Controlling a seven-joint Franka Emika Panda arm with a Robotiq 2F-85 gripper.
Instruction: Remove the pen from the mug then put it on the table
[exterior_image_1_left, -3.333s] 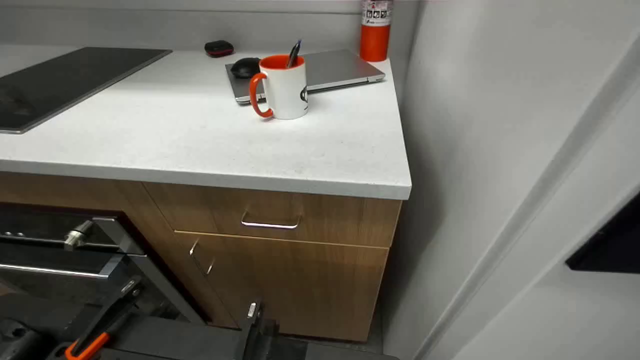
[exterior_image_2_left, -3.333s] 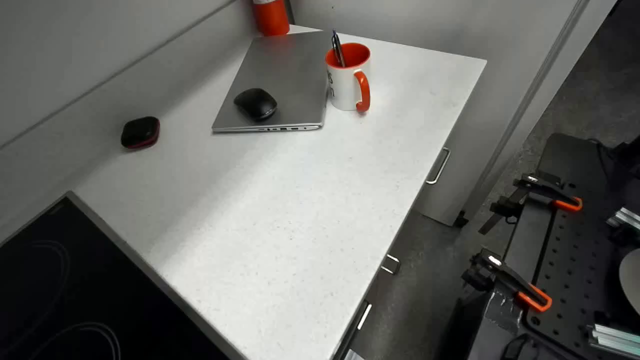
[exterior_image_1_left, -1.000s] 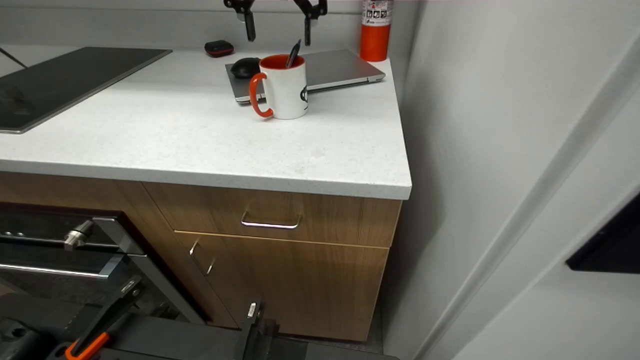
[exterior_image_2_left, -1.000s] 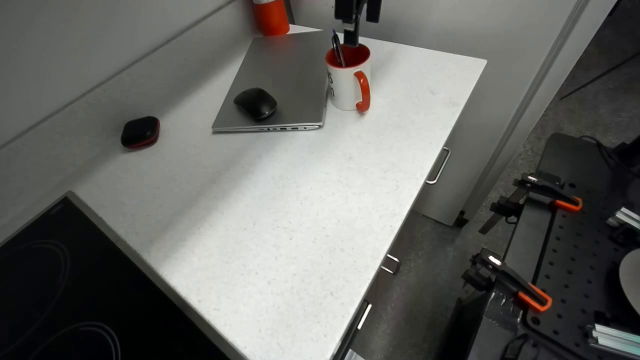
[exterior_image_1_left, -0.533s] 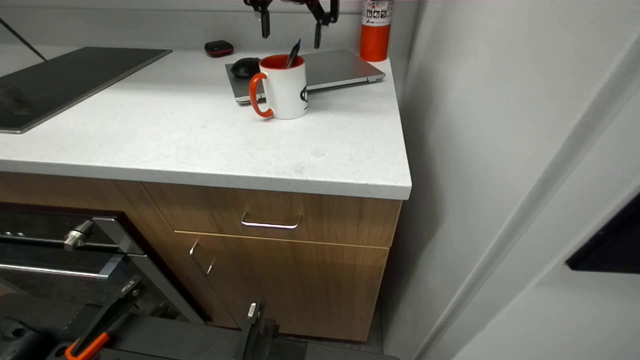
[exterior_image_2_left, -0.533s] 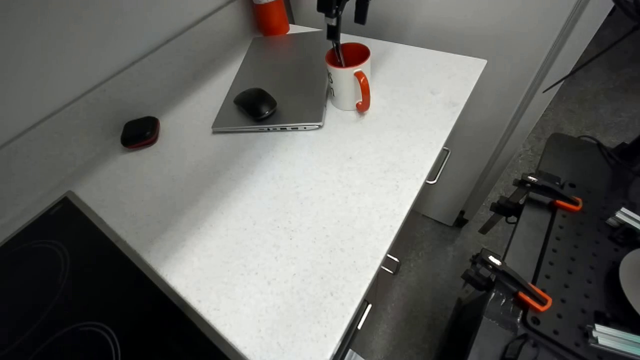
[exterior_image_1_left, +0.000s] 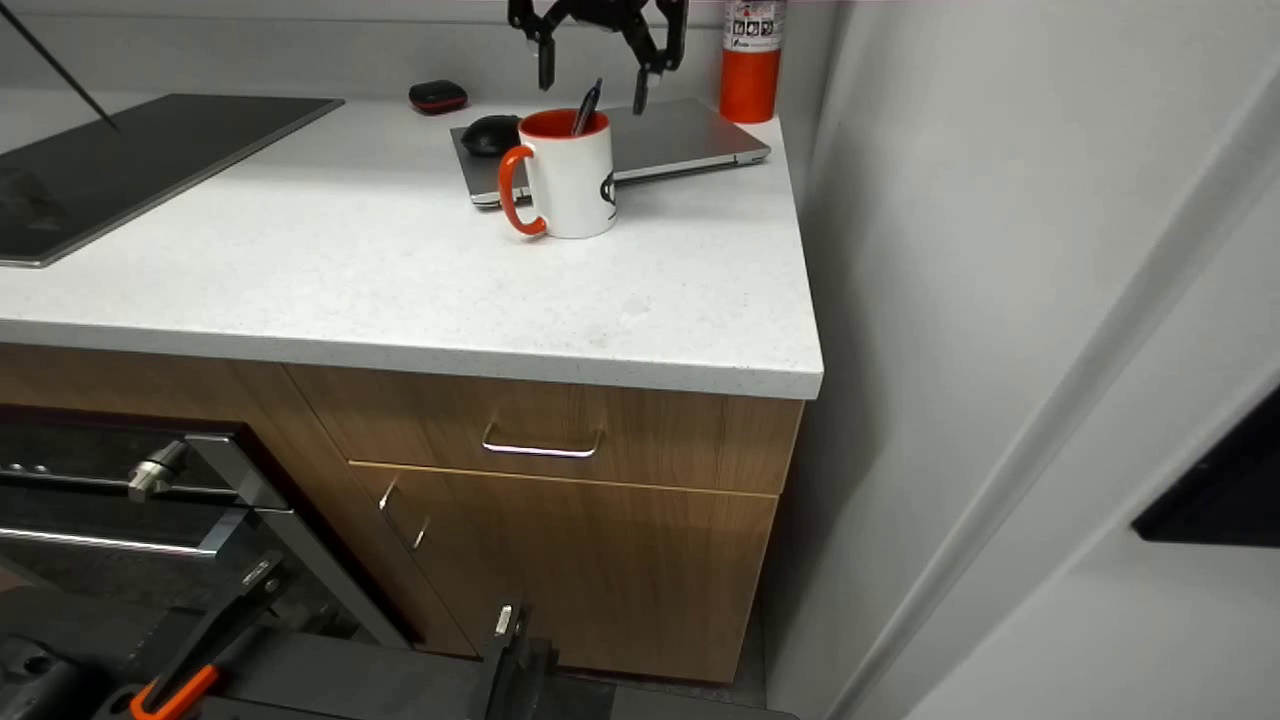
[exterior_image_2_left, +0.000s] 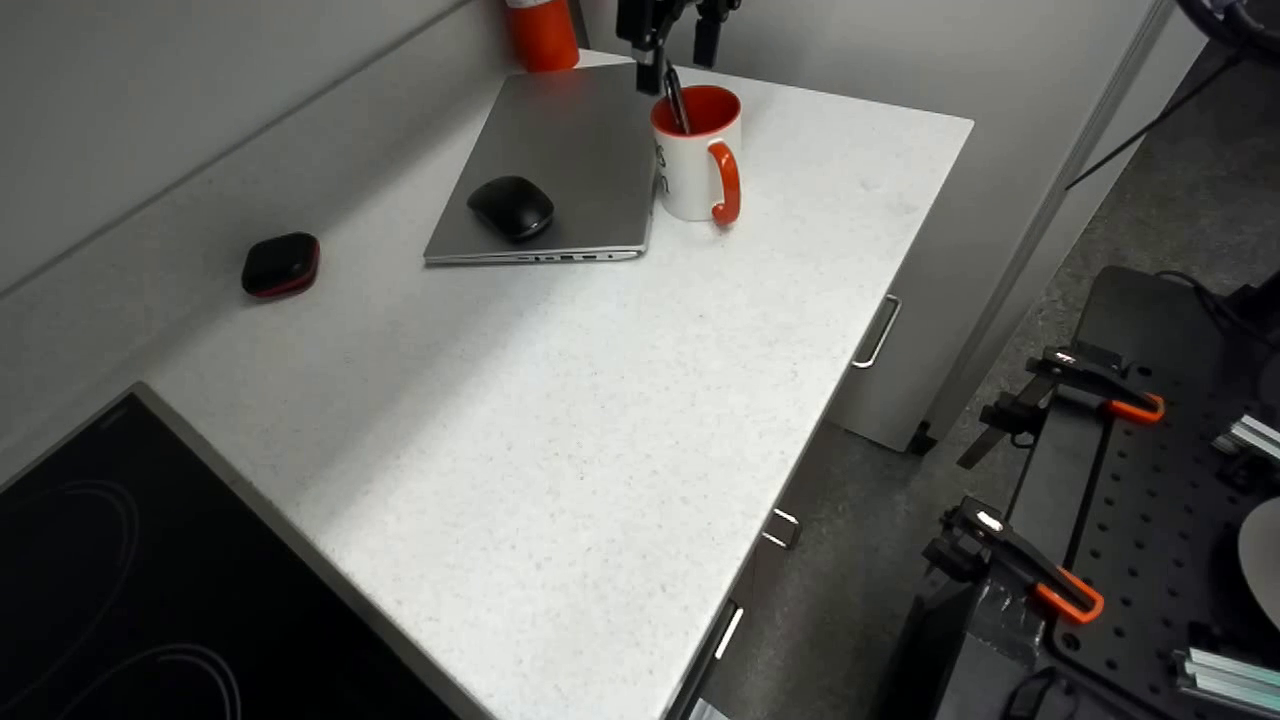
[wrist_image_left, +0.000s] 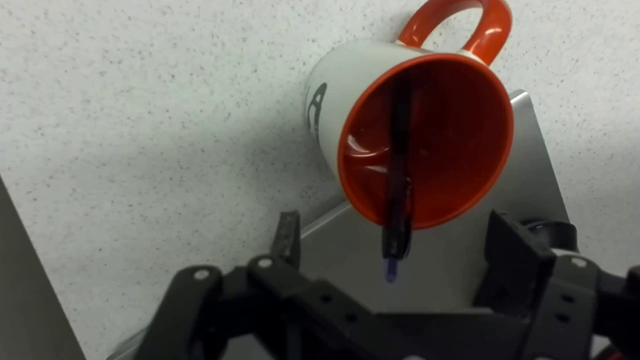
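In the wrist view the pen (wrist_image_left: 398, 185) runs up-frame into the mug (wrist_image_left: 445, 135). The claw (wrist_image_left: 394, 236), spread apart, frames the pen's free end, lower centre.

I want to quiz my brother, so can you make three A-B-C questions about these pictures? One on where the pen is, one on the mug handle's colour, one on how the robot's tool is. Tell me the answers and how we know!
1. Where is the pen?
A) On the laptop
B) In the mug
C) On the cooktop

2. What colour is the mug's handle?
A) Blue
B) Green
C) Red-orange

3. How is the tool?
A) Open
B) Shut on the pen
C) Shut on the handle

1 B: the wrist view shows its lower part inside and its top poking past the rim.
2 C: that colour shows in all three views.
3 A: its fingers stand wide apart in the wrist view, with gaps beside the pen.
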